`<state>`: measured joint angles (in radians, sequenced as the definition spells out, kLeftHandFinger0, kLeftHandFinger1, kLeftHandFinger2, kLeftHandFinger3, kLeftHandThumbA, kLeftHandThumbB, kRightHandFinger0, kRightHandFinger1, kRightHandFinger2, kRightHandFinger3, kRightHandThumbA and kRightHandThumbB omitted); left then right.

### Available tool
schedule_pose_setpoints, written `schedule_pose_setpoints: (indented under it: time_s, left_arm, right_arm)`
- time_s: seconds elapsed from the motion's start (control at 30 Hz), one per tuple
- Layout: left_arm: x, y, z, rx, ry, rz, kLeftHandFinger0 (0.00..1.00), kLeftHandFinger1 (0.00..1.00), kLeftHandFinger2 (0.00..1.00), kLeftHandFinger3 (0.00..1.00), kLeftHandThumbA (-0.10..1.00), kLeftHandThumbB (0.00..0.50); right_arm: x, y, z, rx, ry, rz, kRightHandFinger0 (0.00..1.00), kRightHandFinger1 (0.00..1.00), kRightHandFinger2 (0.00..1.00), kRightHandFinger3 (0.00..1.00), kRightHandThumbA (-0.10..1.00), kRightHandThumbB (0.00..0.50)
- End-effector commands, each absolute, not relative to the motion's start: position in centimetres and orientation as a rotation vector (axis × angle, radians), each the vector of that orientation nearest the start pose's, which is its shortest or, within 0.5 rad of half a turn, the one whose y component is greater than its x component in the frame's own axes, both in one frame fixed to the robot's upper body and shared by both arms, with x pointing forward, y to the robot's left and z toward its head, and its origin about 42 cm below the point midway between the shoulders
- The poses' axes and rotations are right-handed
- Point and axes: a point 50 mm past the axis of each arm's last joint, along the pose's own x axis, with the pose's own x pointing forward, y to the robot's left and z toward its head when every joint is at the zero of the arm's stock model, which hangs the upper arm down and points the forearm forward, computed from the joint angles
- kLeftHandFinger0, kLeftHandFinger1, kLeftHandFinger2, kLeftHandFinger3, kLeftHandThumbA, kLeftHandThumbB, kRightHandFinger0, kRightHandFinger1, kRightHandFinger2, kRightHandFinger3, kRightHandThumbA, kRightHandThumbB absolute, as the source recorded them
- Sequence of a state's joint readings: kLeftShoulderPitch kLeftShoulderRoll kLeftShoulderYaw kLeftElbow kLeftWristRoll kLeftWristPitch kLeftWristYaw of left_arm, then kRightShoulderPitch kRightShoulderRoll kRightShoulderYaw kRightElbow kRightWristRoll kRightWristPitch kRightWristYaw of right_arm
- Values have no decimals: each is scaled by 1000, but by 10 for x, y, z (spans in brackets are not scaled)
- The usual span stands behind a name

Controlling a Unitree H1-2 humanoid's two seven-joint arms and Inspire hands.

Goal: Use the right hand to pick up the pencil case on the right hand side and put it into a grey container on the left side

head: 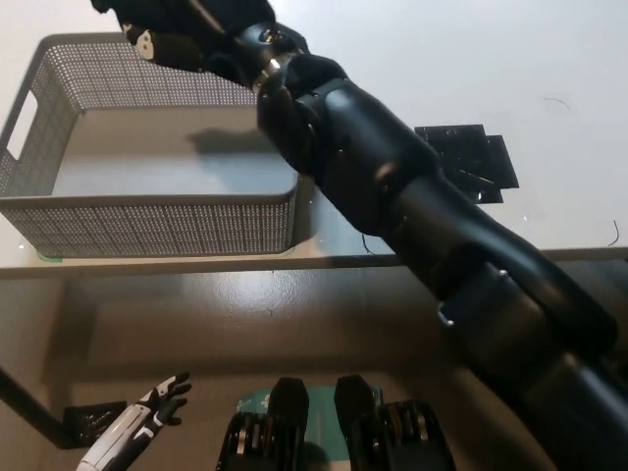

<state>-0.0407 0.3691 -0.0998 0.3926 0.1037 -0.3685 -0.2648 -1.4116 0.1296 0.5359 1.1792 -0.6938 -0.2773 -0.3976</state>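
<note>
The black right robot hand (182,34) is positioned at the top edge of the head view, above the far wall of the grey perforated plastic container (147,221). The upper part of the robot hand is cut off by the picture's edge. Its fingers appear curled around something dark, with a small pale patch visible at the left side of the hand. Whether this is the pencil case cannot be determined: the held item, if any, is black against black and partly out of view. The closure of the right robot hand therefore cannot be stated with certainty.

The black right arm (412,226) extends diagonally from the lower right corner to the upper left, crossing over the container's right wall and hiding that corner of it.

The container stands on the left portion of the white table (549,59), close to the table's near edge. A handle slot is visible in its left wall. Its visible floor is bare and carries a shadow of the hand.

A flat black object (471,162) lies on the table to the right of the arm; its identity is unclear.

The white left robot hand (157,402) rests below the table edge at the lower left, fingers apart, holding nothing.

No readable writing or labels are visible.
</note>
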Motion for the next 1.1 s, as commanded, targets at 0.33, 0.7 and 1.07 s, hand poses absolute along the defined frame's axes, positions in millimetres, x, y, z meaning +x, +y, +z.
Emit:
schedule_pose_setpoints:
  time_s: [0.33,0.7,1.07]
  left_arm:
    - [287,316,55,486,3,-435,872,933,1000,1000,1000,326]
    - [298,315,65,514,-28,-465,879,932,1000,1000,1000,291]
    - [307,315,73,541,-38,-490,890,941,1000,1000,1000,294]
  right_arm:
    - [522,81,416,-1009,-888,291,0,209,671,704,-100,189]
    - [538,66,406,-1125,-635,481,1000,1000,1000,1000,966,500]
    - [547,45,405,-1124,-604,480,1000,1000,1000,1000,1000,474]
